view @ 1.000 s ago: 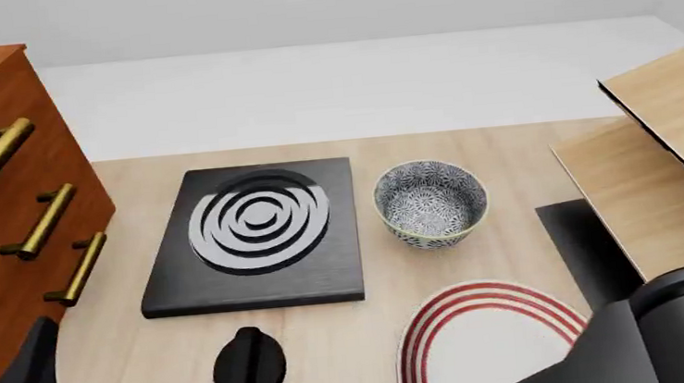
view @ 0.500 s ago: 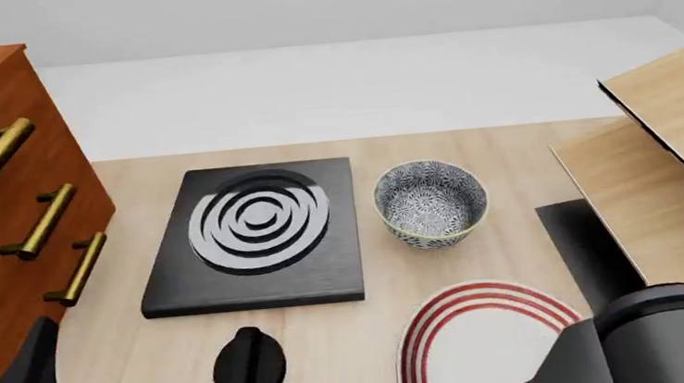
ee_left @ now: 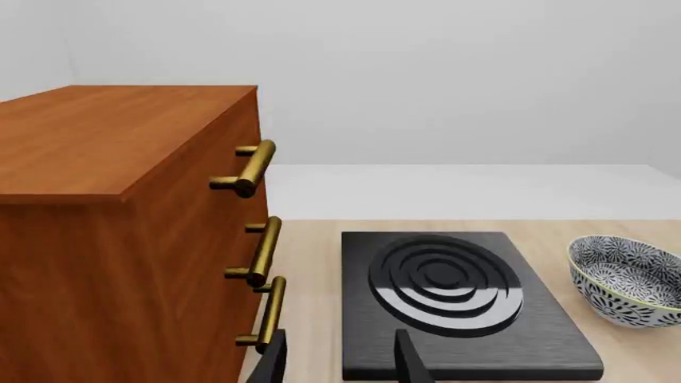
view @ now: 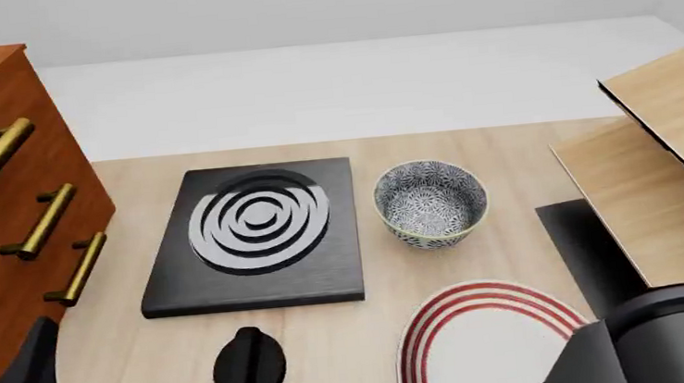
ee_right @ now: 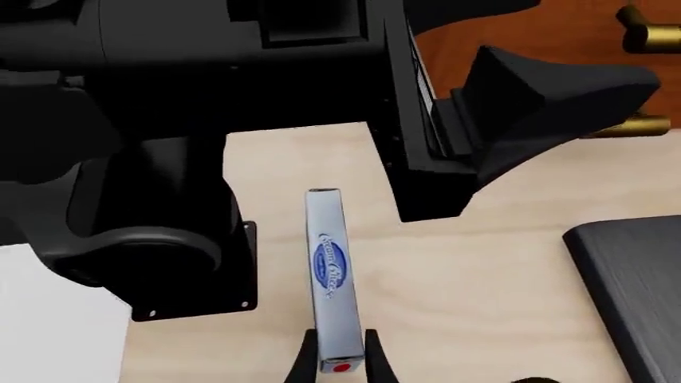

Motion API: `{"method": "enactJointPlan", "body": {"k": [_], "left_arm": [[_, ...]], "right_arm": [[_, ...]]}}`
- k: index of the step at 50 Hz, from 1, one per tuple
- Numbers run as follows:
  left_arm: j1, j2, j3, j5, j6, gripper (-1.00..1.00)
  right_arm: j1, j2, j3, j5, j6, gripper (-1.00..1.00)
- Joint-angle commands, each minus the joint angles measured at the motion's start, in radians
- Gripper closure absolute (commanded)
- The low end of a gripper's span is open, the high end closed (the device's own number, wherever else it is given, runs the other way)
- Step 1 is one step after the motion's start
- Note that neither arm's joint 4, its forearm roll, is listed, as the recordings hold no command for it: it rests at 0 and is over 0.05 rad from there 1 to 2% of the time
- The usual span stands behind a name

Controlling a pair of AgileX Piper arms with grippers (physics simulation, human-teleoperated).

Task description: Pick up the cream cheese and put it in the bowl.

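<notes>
Gripping the cream cheese by its near end, the right gripper has its jaws pinched on the box's two long sides, just by the red mark; the box stands on a narrow edge on the desk, blue oval logo facing up toward the wrist camera, long axis running away from the gripper. Beyond it sits the black bulk of the left arm's base, with its square mounting plate just beside the box's left side, not touching as far as can be seen. The cream cheese does not show in the front view; only the right arm's dark housing fills the lower right corner there. The bowl sits upright mid-desk, just right of the black stove plate with its grey concentric rings, and behind the red-ringed white plate. A black knob lies in front of the stove plate. A wooden drawer cabinet with brass handles stands at the left. Left gripper hangs near the cabinet's front corner, jaws spread, nothing between them.
</notes>
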Motion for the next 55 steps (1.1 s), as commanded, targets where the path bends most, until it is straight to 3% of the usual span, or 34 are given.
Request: {"method": "enactJointPlan", "body": {"k": [1, 13, 30, 55], "left_arm": [[0.000, 0.000, 0.000, 0.000, 0.000, -1.00], [0.000, 0.000, 0.000, 0.000, 0.000, -1.00], [0.000, 0.000, 0.000, 0.000, 0.000, -1.00], [0.000, 0.000, 0.000, 0.000, 0.000, -1.00]], "right_arm": [[0.002, -0.061, 0.060, -0.016, 0.007, 1.00], [0.010, -0.163, 0.166, -0.042, 0.003, 1.00], [-0.066, -0.328, 0.330, -0.071, -0.030, 1.00], [-0.188, -0.617, 0.512, 0.026, -0.094, 1.00]]}}
